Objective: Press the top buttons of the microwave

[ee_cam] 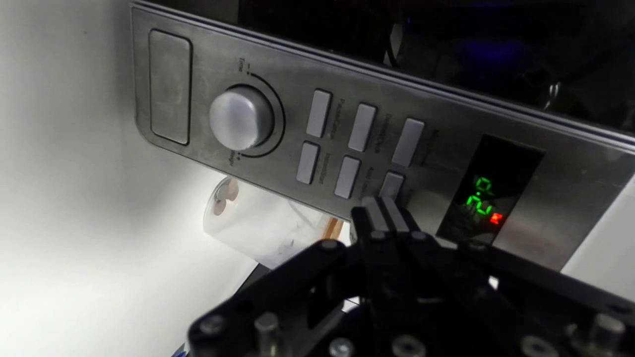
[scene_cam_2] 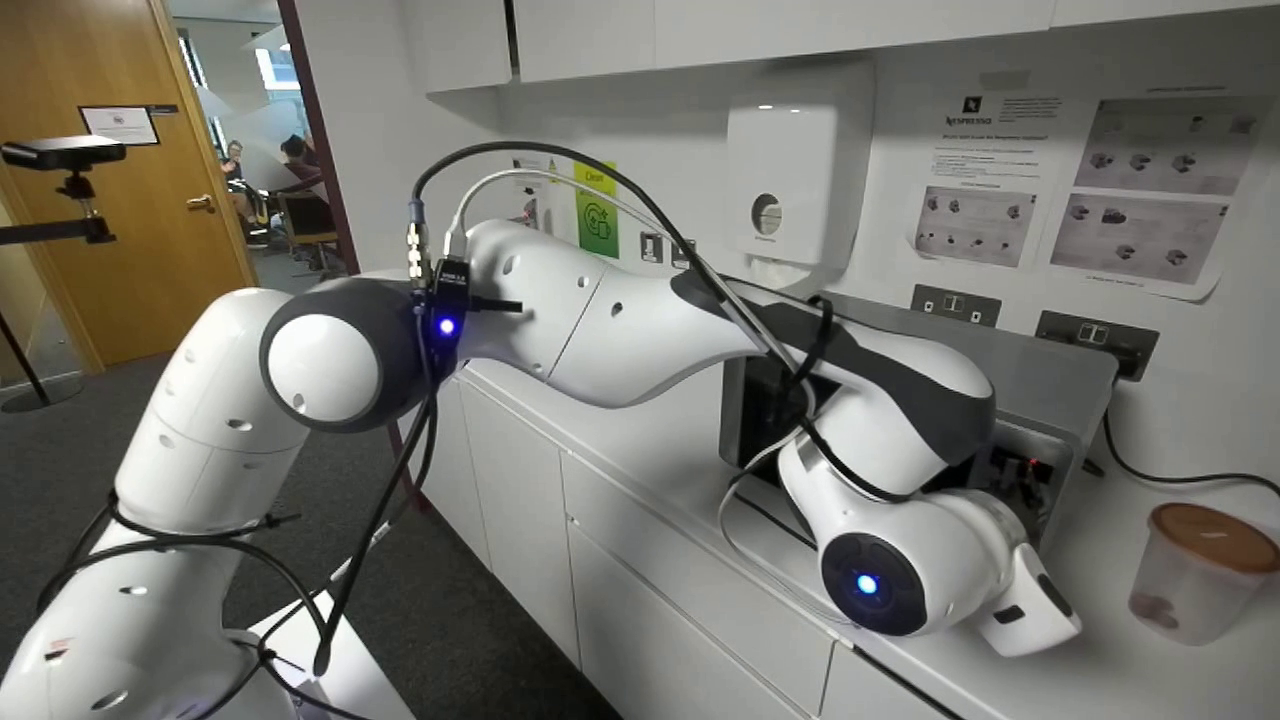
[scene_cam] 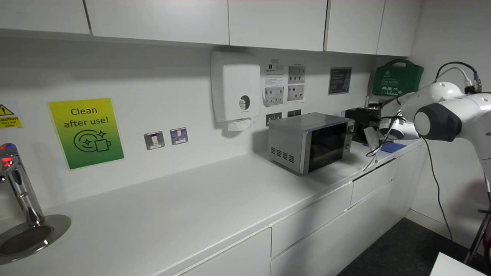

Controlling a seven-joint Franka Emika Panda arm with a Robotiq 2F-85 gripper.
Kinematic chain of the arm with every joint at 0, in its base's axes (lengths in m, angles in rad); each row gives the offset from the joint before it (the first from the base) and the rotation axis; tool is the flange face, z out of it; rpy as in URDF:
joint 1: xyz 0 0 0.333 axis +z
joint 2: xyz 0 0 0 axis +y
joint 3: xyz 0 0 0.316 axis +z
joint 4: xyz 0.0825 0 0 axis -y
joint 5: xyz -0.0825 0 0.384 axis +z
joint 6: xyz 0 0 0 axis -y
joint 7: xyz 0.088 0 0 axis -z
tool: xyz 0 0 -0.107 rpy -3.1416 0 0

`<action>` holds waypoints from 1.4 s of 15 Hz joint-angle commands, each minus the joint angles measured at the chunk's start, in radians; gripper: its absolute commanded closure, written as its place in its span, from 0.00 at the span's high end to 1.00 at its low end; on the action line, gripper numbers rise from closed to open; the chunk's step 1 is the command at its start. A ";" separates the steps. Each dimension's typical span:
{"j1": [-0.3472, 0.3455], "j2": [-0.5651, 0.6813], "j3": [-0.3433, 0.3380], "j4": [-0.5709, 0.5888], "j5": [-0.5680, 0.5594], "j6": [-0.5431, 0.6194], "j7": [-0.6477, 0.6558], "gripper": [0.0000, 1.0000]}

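Observation:
The silver-grey microwave (scene_cam: pixel 287 142) stands on the counter, its dark window facing outward; it also shows in an exterior view (scene_cam_2: pixel 1050 365), partly hidden by the arm. In the wrist view its control strip (ee_cam: pixel 208 134) runs across at a slant, with a round knob (ee_cam: pixel 240 118), two rows of grey buttons and a lit display (ee_cam: pixel 488 191). The two top buttons (ee_cam: pixel 408 142) (ee_cam: pixel 392 183) lie nearest the display. My gripper (ee_cam: pixel 380 202) is shut and empty. Its tips overlap the lower end of one top button in the view; I cannot tell whether they touch it.
A clear tub with an orange-brown lid (scene_cam_2: pixel 1205 575) stands on the counter beside the microwave. A black appliance (scene_cam: pixel 360 120) and a blue item (scene_cam: pixel 389 147) are behind the arm. Cables (scene_cam_2: pixel 760 560) hang from the arm over the counter edge. A white dispenser (scene_cam: pixel 238 88) is on the wall.

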State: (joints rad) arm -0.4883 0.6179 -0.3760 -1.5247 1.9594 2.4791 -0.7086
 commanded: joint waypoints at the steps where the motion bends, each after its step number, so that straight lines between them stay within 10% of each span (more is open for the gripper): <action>1: -0.003 0.023 0.007 0.046 0.025 0.029 0.006 0.00; 21: 0.014 -0.050 0.011 -0.071 0.021 -0.024 -0.096 0.00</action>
State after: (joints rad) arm -0.4753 0.6172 -0.3725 -1.5483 1.9588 2.4803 -0.7479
